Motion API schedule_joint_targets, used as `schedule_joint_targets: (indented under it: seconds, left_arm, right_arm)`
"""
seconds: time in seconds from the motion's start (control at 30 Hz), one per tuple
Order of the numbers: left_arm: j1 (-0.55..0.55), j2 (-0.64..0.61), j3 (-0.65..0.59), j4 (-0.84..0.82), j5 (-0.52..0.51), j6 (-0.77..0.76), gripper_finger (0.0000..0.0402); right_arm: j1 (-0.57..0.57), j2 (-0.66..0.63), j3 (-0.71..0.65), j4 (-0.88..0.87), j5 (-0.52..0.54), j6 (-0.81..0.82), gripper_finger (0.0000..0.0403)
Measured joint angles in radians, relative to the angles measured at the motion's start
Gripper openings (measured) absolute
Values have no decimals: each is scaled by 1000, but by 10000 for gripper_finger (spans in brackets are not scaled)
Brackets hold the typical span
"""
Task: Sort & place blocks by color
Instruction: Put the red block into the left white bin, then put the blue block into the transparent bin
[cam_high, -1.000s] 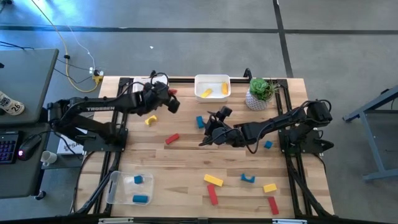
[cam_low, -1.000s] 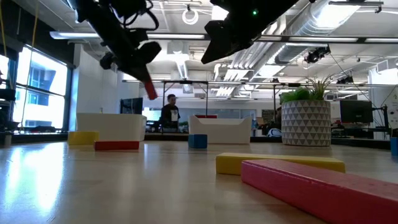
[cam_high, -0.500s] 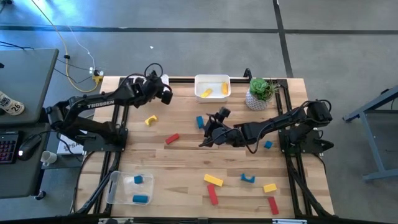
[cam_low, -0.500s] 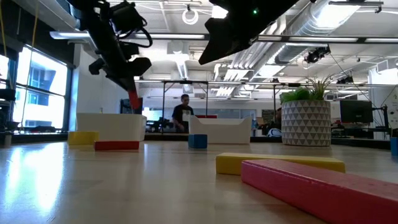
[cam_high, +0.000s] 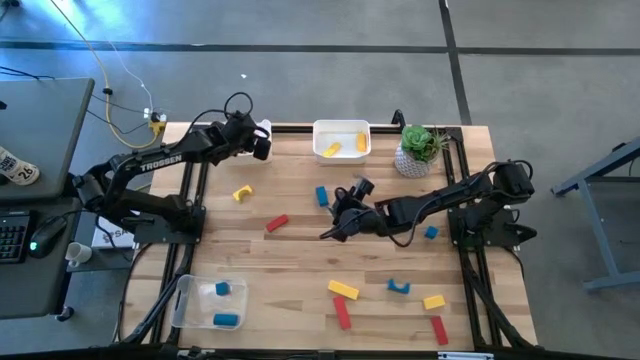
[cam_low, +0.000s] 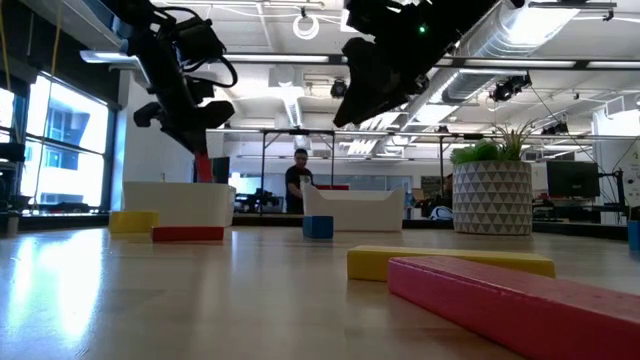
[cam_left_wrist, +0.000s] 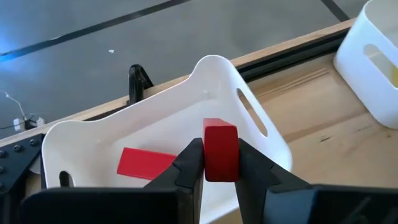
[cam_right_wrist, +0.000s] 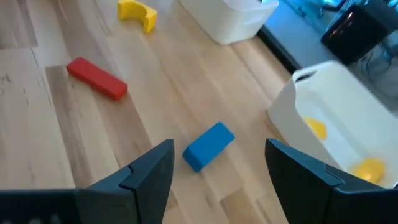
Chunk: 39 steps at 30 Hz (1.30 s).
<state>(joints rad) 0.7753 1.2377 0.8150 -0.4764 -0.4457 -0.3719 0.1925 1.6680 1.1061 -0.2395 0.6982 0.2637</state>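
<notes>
left gripper (cam_left_wrist: 221, 163): I pinched a red block (cam_left_wrist: 220, 151) over the white bin (cam_left_wrist: 249, 121), matching the red one (cam_left_wrist: 146, 163) inside.
right gripper (cam_right_wrist: 217, 165): jaws wide, above blue block (cam_right_wrist: 208, 145), probably my next pick.

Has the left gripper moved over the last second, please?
Yes. The left gripper, shut on a red block, has swung away from the yellow arch toward the far left corner, over a white bin.
</notes>
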Motion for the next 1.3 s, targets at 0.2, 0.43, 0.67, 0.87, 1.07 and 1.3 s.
schedule_joint_targets:
  seconds: [0.2,0.43,0.67,0.87,1.07,1.3]
  left_arm:
    - [12,0,0,0,0,1,65]
    - [12,0,0,1,28,53,88]
    - [12,0,0,1,43,53,124]
    - [12,0,0,9,94,68,140]
    - [12,-39,0,31,115,90,138]
    - [10,-159,0,26,220,96,140]
  right_arm:
    - [0,0,0,-64,-57,85,238]
    - [0,0,0,-75,-156,141,238]
    - [16,0,0,-76,-153,155,238]
    - [17,0,0,-65,-153,155,238]
    - [-18,0,0,45,-157,115,238]
    - [-83,0,0,197,-258,77,238]
